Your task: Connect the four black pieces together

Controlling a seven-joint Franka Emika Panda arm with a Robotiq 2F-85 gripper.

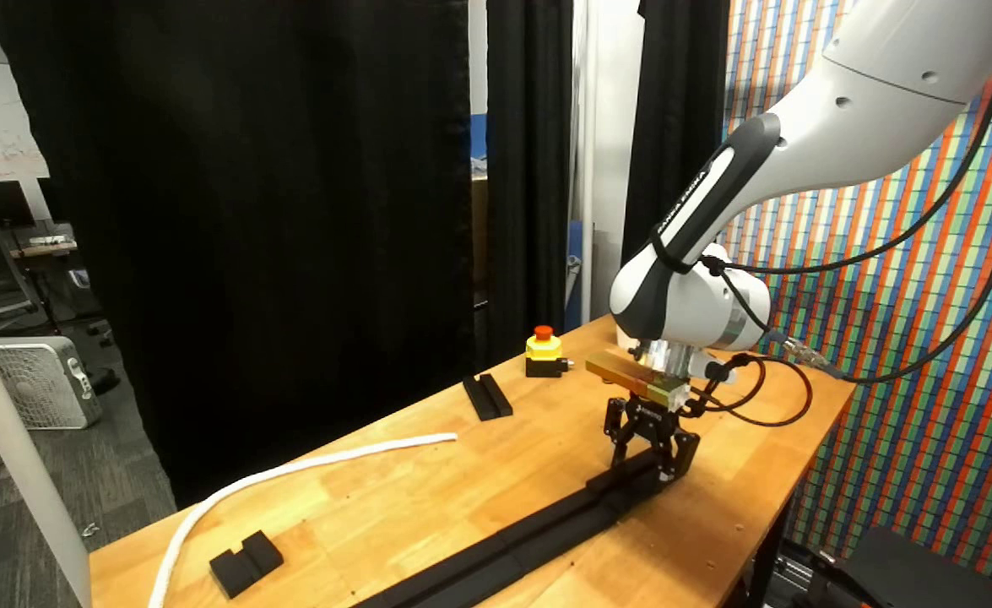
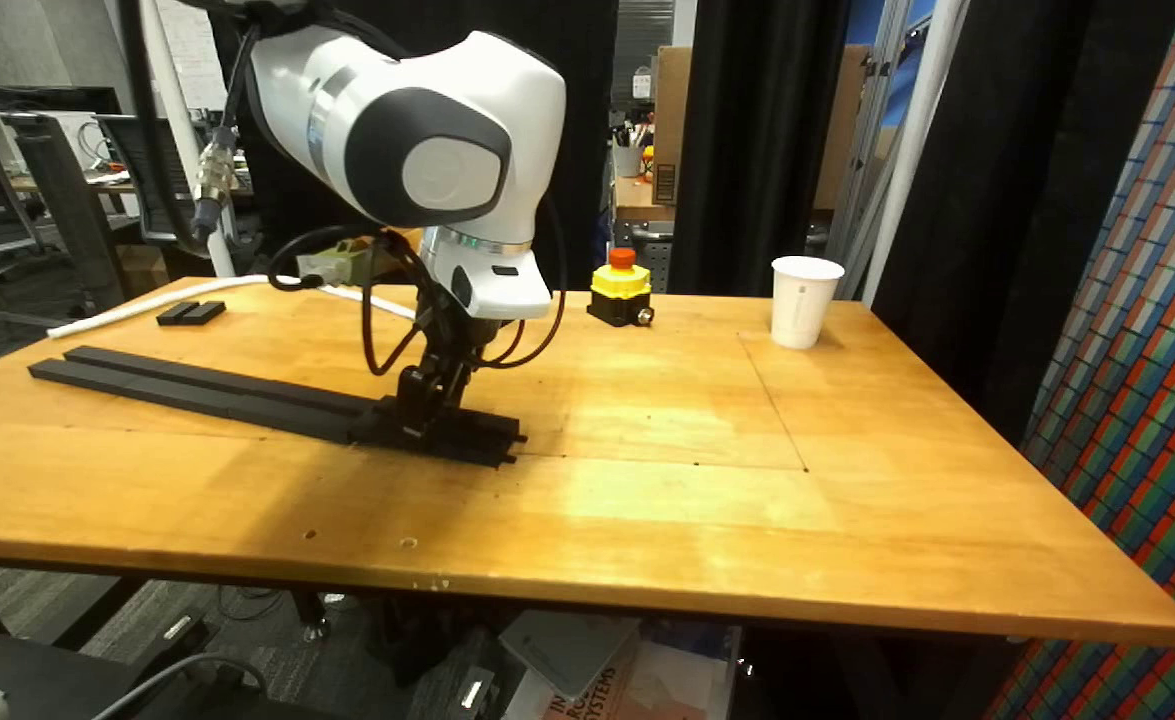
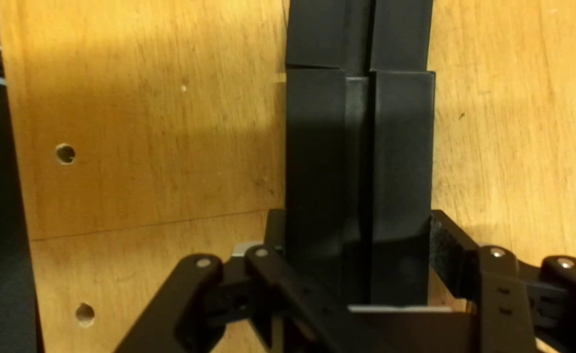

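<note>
Starting at the left and working across: looks pretty close to done, honestly. Going by the seams, would count three of the black bars (image 2: 187, 396) lying end to end on the table (image 2: 697, 530), with grooves lined up, making one long narrow rail (image 1: 470, 577) toward the middle. Wouldn't count the stubby black block (image 2: 205, 313) on the far side of them; looks like a different part altogether. Further right, got the fourth bar (image 3: 359, 166) at the end of the rail, butted up to its neighbour, with two pegs (image 2: 511, 459) poking out of the free right end in an exterior view. From the wrist view, can make out just a thin seam between those two, so would call it nearly joined. Not sold on a full seat yet, though: seems to ride a touch higher than its neighbour in both exterior views. Can't see inside the joint, so can't say locked or merely resting. Guessing at one job left: press or nudge that last bar home, then let go. As for the tool (image 3: 357, 235), see it clamped around the fourth bar, with fingers (image 3: 449, 255) against the left and right sides, spread as wide as the bar and no wider. Would call that a proper grasp, not a hover.
</note>
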